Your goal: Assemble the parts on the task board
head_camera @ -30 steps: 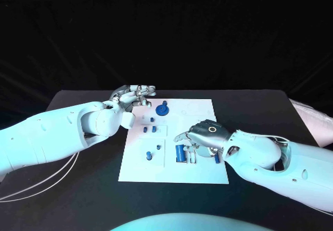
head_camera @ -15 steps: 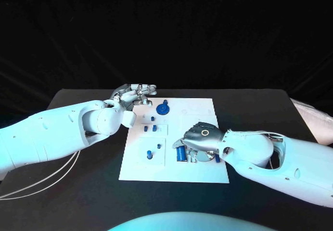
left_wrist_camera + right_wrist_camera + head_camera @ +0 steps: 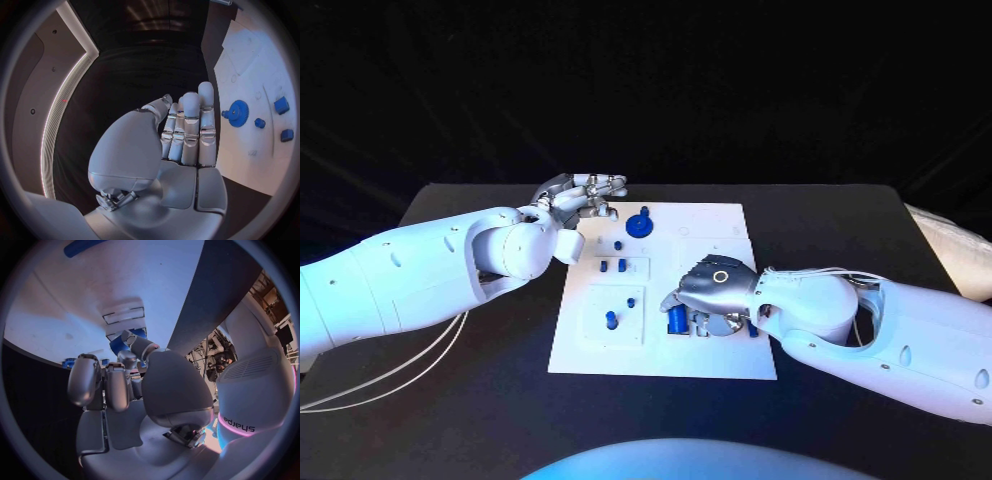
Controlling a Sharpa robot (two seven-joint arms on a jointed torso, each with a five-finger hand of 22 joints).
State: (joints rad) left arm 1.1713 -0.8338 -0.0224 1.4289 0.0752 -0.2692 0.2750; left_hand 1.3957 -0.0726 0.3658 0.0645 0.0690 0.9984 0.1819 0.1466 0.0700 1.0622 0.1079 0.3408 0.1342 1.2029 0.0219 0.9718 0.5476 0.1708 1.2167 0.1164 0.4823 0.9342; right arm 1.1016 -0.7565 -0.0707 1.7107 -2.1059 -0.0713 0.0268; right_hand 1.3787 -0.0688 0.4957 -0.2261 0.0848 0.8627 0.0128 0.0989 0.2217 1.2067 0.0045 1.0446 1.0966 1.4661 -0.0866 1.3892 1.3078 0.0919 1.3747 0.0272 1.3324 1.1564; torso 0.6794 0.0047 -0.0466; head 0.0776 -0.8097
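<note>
In the middle of the black surface (image 3: 473, 400) lay the white task board (image 3: 711, 360), small blue parts scattered over it. The right hand (image 3: 714, 285) hovered low over its near-right area, fingers (image 3: 119, 385) curled narrow around a blue cylindrical part (image 3: 676, 319); whether they gripped it could not be told. The left hand (image 3: 581, 192) waited at the board's far-left corner, fingers (image 3: 187, 125) straight, together, empty. The parts looked light, rigid and slick, best pinched across their sides.

A lab setup is suggested: a black table (image 3: 848, 225) backed by black drapes (image 3: 733, 90), possibly equipment racks (image 3: 215, 347) behind.
</note>
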